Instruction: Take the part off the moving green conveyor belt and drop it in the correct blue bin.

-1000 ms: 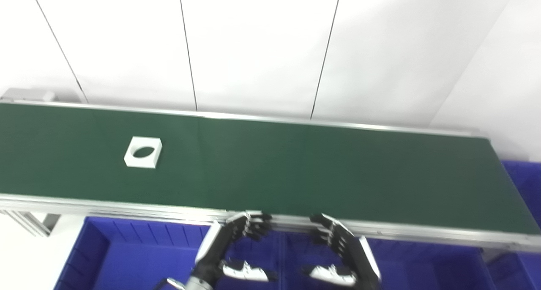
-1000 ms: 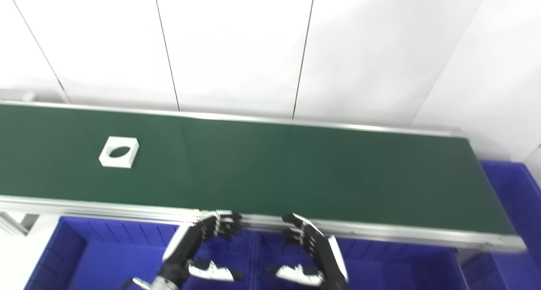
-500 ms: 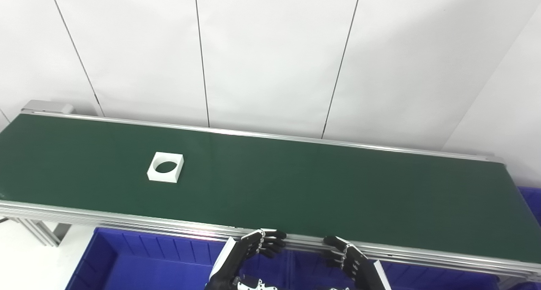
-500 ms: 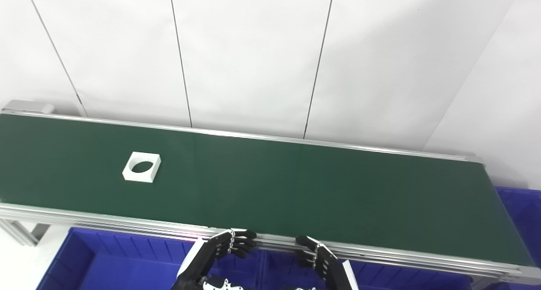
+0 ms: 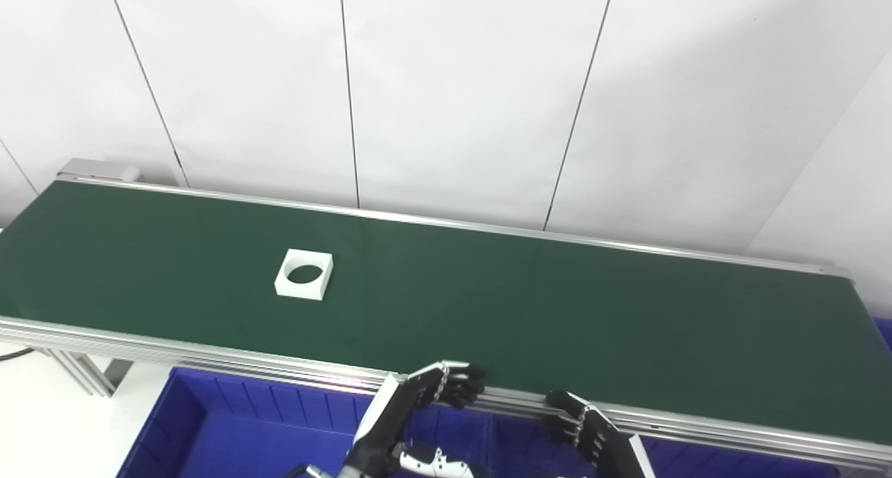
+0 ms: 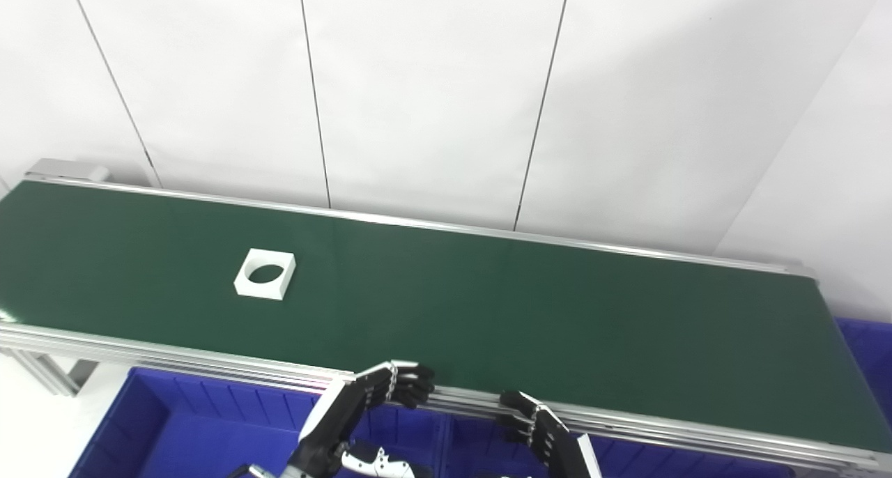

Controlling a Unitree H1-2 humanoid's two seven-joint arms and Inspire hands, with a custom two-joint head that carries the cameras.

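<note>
One white part [image 5: 304,274] lies flat on the green conveyor belt [image 5: 557,311], toward its left end and about midway between the near and far metal rails. We see it as a low square block with crisp edges and a large round hole through its middle, the dark green of the belt showing inside the hole. Its top face is bright and plain, and its near side wall is slightly shaded.

We keep both hands low at the near rail, well apart from the part. Our left hand [image 5: 418,412] reaches up with its dark fingers curled loosely over the rail edge, holding nothing. Our right hand [image 5: 592,433] sits just to the right, fingers bent and spread, also empty. Below the rail a blue bin [image 5: 209,429] opens under our arms, and behind the belt stands a white panelled wall [image 5: 453,81].
</note>
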